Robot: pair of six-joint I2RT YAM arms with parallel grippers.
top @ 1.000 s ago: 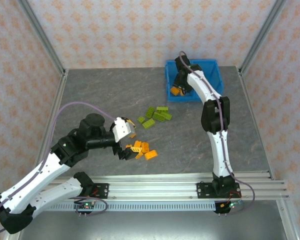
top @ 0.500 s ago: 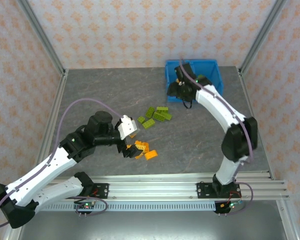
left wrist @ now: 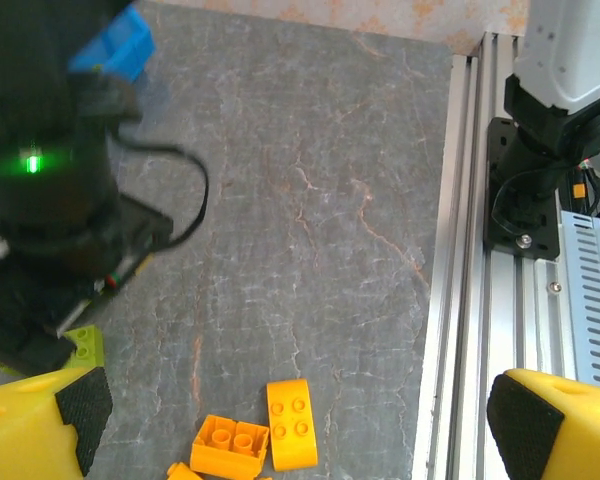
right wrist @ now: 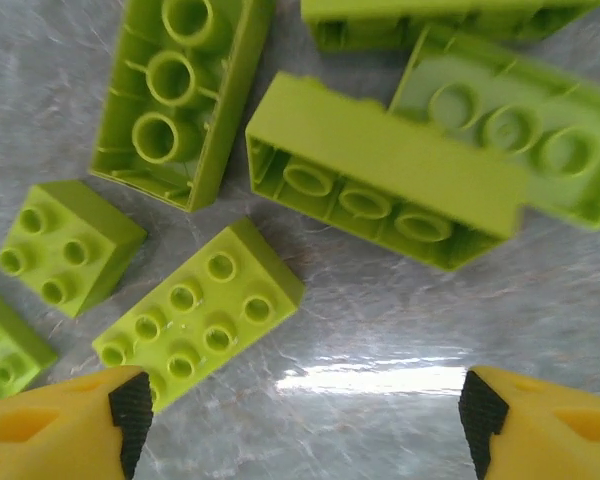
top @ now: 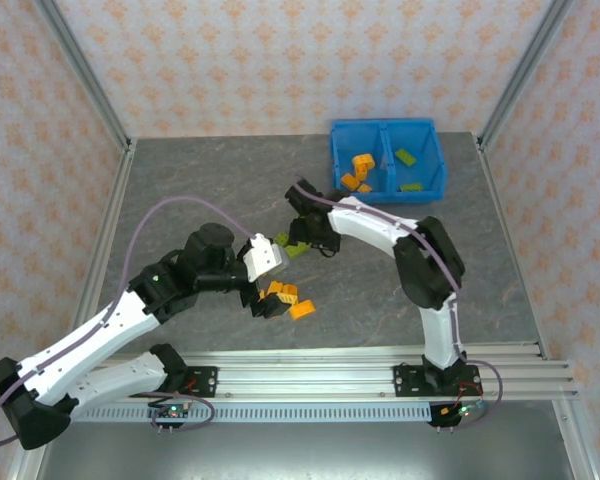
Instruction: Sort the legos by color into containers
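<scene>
Your bin (top: 410, 193), smooth bright blue plastic, sits at the table's (top: 200, 180) far right corner. A divider (top: 385, 160) splits it. The compartment toward the table's middle holds a few orange pieces, and the one by the right edge holds a few green.

The loose green bricks (top: 296, 249) lie mid-table. In the right wrist view they are glossy and lime (right wrist: 200, 315). Some sit studs up and others show their hollow undersides, and several touch one another. Your right gripper (top: 302, 232) hangs just over them. Its yellow, black-padded fingers stand wide apart (right wrist: 302, 410) with nothing between them.

The orange bricks (top: 285, 297) lie nearer the near edge, just beside the green ones. One of them is round-topped (left wrist: 292, 435). Your left gripper (top: 260, 303) is above them, fully spread (left wrist: 298, 415) and empty.

The table is grey with a veined, stone-like surface. You have open room along its left and far edges, and between the green bricks and the bin. A ribbed aluminium rail (top: 330, 375) runs along the near edge, close to the orange bricks.
</scene>
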